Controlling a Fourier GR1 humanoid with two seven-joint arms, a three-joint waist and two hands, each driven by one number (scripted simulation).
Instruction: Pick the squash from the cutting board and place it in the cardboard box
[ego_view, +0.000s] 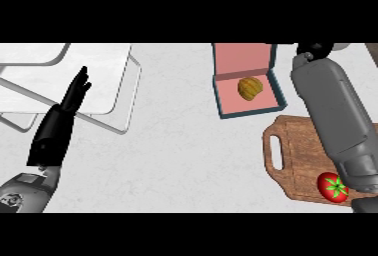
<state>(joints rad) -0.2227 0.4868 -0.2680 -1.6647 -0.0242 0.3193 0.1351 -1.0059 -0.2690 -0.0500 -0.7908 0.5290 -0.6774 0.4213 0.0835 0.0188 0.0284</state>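
Already the squash (250, 88) lies inside the cardboard box (224, 100), a yellow-brown ribbed lump on the box's pink floor, nearer its right wall than its left. The box has dark teal walls, and its pink lid flap stands open on the far side of the squash. Just below and to the right of the box lies the wooden cutting board (295, 155), its handle slot facing left. On the board's near end, well apart from the box, sits a red tomato (334, 187) with a green star-shaped stem. The grey right forearm crosses over the board and runs up past the box's right side; the right hand (316, 50) shows only as a dark shape at the frame's upper edge beyond the box, and I cannot tell how its fingers stand. Far to the left of the box, the left hand (74, 95) rests over the pale table (184, 150), its fingers straight and close together, holding nothing.
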